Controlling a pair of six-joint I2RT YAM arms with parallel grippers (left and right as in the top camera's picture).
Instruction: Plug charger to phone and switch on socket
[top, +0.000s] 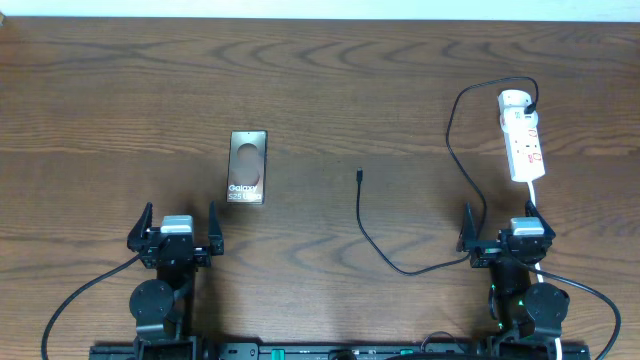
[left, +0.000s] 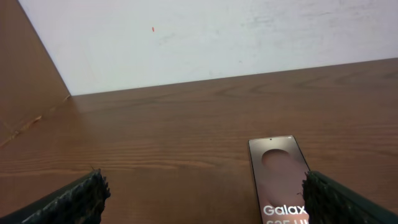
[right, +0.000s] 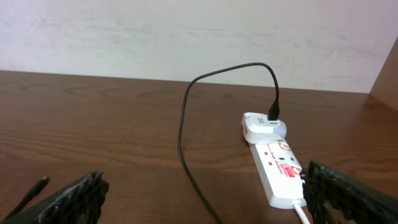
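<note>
The bronze phone (top: 247, 166) lies flat on the table left of centre, its "Galaxy" lettering toward me; in the left wrist view the phone (left: 278, 171) sits ahead, partly behind the right finger. The charger cable (top: 372, 238) runs from its small black tip (top: 359, 176) at mid-table, loops rightward and up to a black plug on the white socket strip (top: 524, 138) at far right. The socket (right: 277, 163) and cable (right: 185, 130) show in the right wrist view. My left gripper (top: 176, 234) is open, near the table's front edge below the phone. My right gripper (top: 508, 240) is open, just below the socket.
The brown wooden table (top: 120, 100) stretches back to a pale wall (left: 217, 37). A white lead (top: 532, 195) leaves the socket's near end toward my right arm. Black robot cables (top: 75, 300) trail along the front edge.
</note>
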